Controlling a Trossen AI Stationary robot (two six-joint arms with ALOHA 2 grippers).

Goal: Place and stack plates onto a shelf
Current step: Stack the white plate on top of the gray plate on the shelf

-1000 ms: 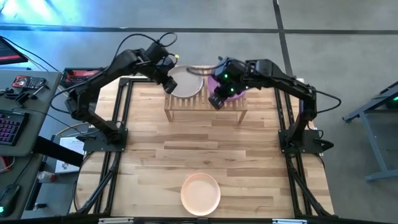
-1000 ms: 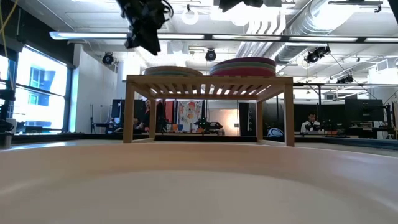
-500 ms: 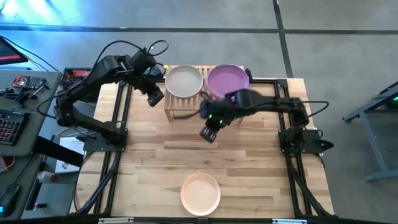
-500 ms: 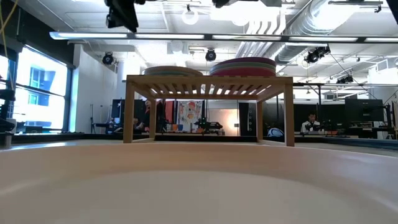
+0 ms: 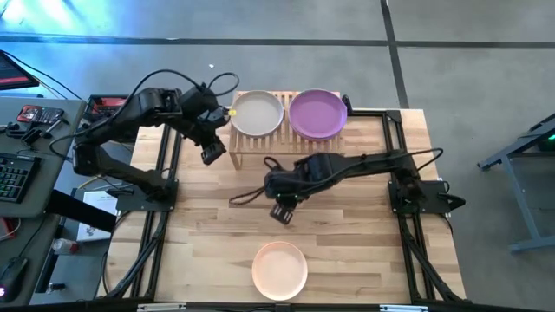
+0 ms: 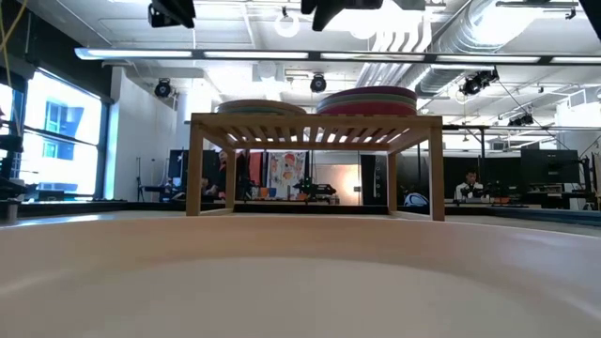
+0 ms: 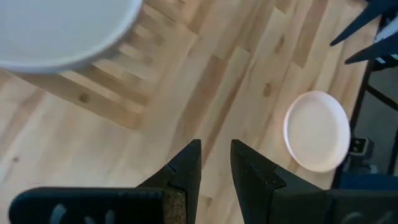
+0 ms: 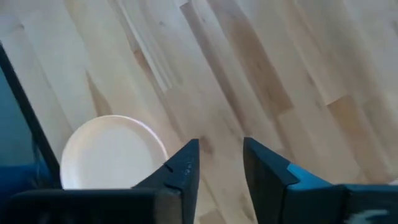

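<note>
The right gripper (image 5: 282, 211) now hangs over the bare tabletop (image 5: 347, 234) between the shelf (image 5: 247, 149) and the peach plate (image 5: 279, 269). Half a second ago it was just in front of the shelf, and a second ago it sat over the purple plate's stack, so it has swung away from the shelf toward the peach plate. Its fingers (image 8: 183, 171) stand a little apart with nothing between them, and in its wrist view the peach plate (image 8: 112, 152) lies to the left of them.

The left gripper (image 5: 211, 153) hovers just off the shelf's left end, over the tabletop. A second ago it was above the grey-beige plate (image 5: 257, 113) on the shelf; it has since drawn back and slid a bit toward the near side. Its fingers (image 7: 189, 165) are a narrow gap apart and empty. Its wrist view shows the grey-beige plate (image 7: 62, 31) resting on the shelf's slats (image 7: 118, 81) and the peach plate (image 7: 317, 130) well away on the table.

On the shelf, the grey-beige plate tops the left pile and the purple plate (image 5: 317, 113) tops the right pile; the two sit side by side, as before. From table height the right pile (image 6: 366, 100) stands taller than the left pile (image 6: 254, 107). The peach plate has not moved: it lies alone near the table's front edge, well apart from the shelf.
</note>
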